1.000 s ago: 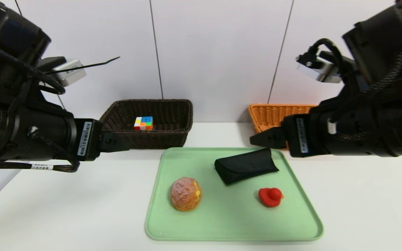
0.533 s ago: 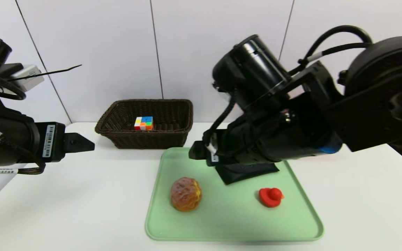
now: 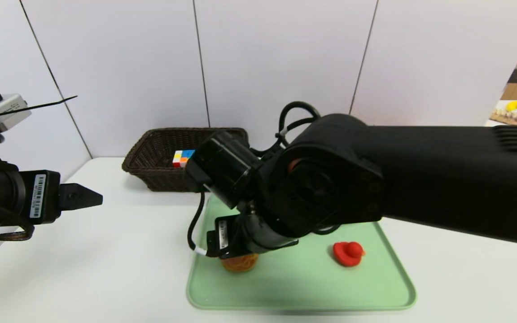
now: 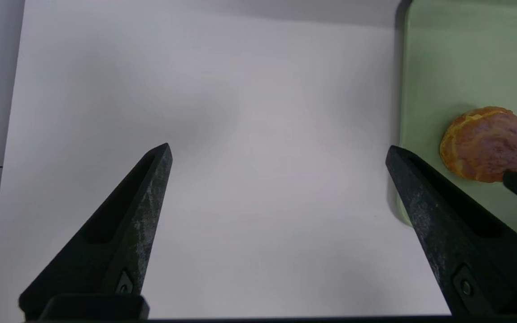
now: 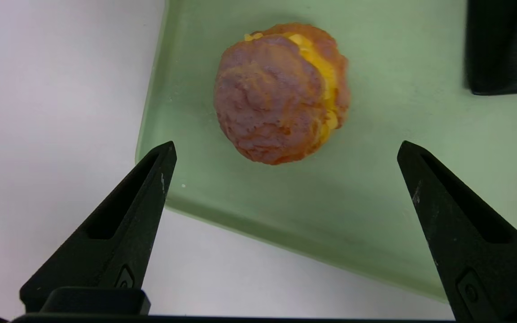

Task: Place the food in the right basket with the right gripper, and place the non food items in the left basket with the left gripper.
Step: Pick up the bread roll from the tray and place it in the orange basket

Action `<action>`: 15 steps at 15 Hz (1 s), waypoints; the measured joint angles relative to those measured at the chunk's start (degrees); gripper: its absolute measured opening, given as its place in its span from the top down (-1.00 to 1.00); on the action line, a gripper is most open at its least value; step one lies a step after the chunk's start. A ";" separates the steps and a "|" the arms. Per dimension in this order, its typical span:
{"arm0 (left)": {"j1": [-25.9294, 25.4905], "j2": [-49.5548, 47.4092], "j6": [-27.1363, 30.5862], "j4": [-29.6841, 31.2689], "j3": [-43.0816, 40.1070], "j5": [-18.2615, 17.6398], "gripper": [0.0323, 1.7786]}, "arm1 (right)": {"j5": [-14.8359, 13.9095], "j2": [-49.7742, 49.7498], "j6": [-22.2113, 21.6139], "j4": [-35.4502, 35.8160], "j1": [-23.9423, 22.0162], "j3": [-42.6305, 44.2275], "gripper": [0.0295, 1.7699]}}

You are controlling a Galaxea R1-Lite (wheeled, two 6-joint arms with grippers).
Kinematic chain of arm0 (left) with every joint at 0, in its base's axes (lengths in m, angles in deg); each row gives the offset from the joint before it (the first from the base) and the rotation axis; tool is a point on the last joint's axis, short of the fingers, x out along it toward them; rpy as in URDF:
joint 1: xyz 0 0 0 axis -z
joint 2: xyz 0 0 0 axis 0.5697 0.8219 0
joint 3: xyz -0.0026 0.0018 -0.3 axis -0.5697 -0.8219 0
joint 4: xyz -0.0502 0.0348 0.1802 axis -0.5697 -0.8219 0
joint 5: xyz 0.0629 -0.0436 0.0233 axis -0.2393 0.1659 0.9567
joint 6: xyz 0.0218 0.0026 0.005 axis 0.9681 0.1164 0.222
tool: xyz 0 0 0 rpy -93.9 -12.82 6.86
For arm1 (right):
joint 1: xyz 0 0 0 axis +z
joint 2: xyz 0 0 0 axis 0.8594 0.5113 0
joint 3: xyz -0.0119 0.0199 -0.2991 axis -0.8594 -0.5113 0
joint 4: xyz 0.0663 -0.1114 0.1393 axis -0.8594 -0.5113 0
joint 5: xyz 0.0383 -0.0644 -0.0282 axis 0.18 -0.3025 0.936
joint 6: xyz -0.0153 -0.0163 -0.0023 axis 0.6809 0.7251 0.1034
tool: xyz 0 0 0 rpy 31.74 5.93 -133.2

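The food, a golden-brown bun (image 5: pixel 281 94), sits on the green tray (image 5: pixel 397 179) near its left edge. My right gripper (image 5: pixel 286 147) hovers open just above it, one finger on each side, not touching. In the head view the right arm covers most of the bun (image 3: pixel 239 264). The red duck (image 3: pixel 348 253) lies on the tray's right part, and a corner of the black glasses case (image 5: pixel 501 49) shows beyond the bun. The puzzle cube (image 3: pixel 183 158) rests in the dark brown left basket (image 3: pixel 159 148). My left gripper (image 4: pixel 278 146) is open over bare table, left of the tray. The right basket is hidden behind the right arm.
White walls stand close behind the baskets. The white table (image 3: pixel 106 269) stretches left of and in front of the tray. The right arm's bulk spans the scene from the right edge to the tray's left edge.
My right arm has swung in from the right and come down over the bun, covering the glasses case and the orange basket. My left arm has pulled back to the left.
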 joint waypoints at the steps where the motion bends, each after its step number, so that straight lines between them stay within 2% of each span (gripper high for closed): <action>1: -0.09 -0.35 0.05 0.00 -0.22 -0.02 -0.90 | -0.48 0.98 0.02 1.07 0.20 0.05 -0.92; 4: -0.33 -1.30 0.20 -0.05 -0.96 -0.05 -0.90 | -2.82 2.51 0.40 3.30 0.33 0.11 -0.92; 15: -1.30 -2.43 0.15 -0.05 -1.24 -0.09 -0.90 | -3.64 6.75 0.18 5.58 -0.39 0.09 -0.92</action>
